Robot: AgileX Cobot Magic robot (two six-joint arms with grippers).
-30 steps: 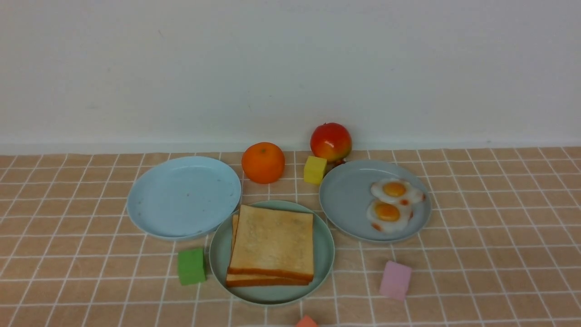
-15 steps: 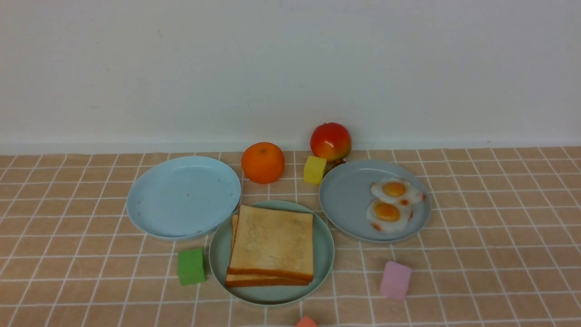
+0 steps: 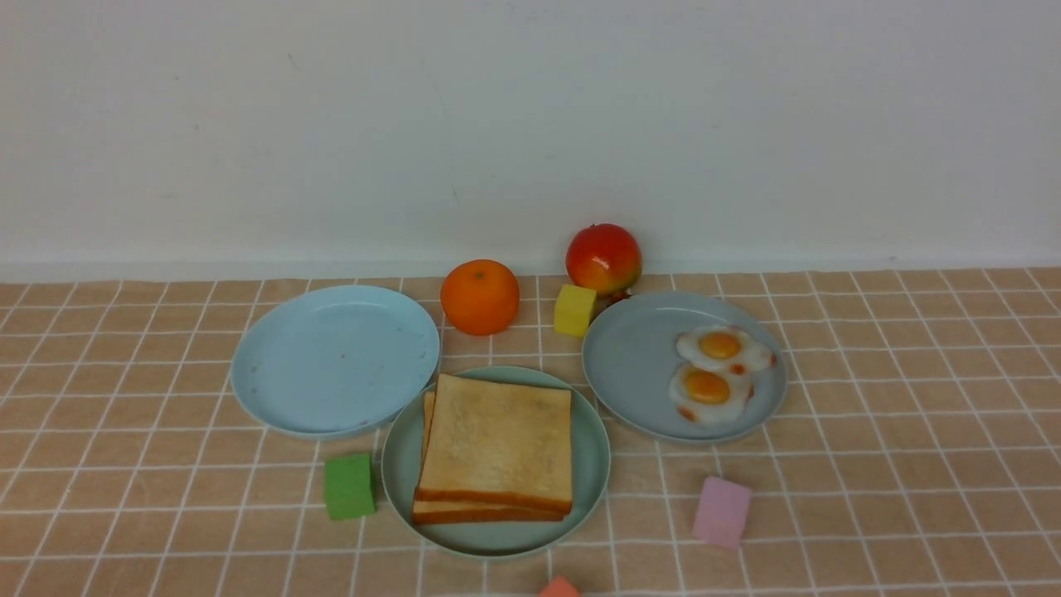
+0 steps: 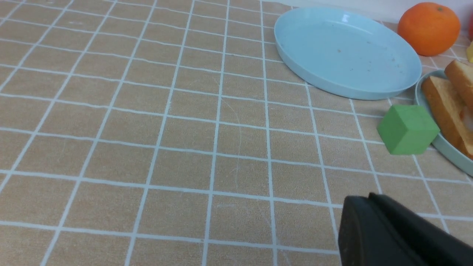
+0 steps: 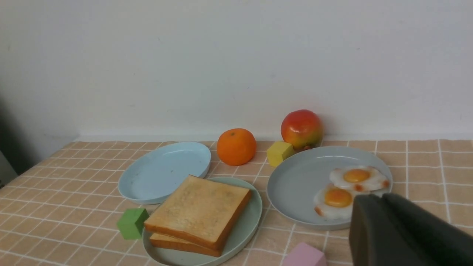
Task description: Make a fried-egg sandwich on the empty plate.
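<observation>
Two square golden toast slices (image 3: pixel 497 439) lie stacked on the round mint-green plate (image 3: pixel 593 464) at the front middle; they also show in the right wrist view (image 5: pixel 199 208) and at the edge of the left wrist view (image 4: pixel 443 103). The plain white fried egg is hidden from view. My left gripper (image 4: pixel 364 199) is shut and empty, low over the cloth, left of the green cube. My right gripper (image 5: pixel 373 197) is shut and empty, high over the cloth, well in front of the grey-blue plate. Neither gripper shows in the front view.
A sky-blue plate (image 3: pixel 336 361) lies at the left. A grey-blue plate (image 3: pixel 638 365) at the right holds two brown-spotted eggs (image 3: pixel 717 369). An orange (image 3: pixel 481 296), a red fruit (image 3: pixel 603 257) and a yellow cube (image 3: pixel 575 310) stand behind. Green (image 3: pixel 349 486), pink (image 3: pixel 722 512) and red (image 3: pixel 559 588) cubes lie in front.
</observation>
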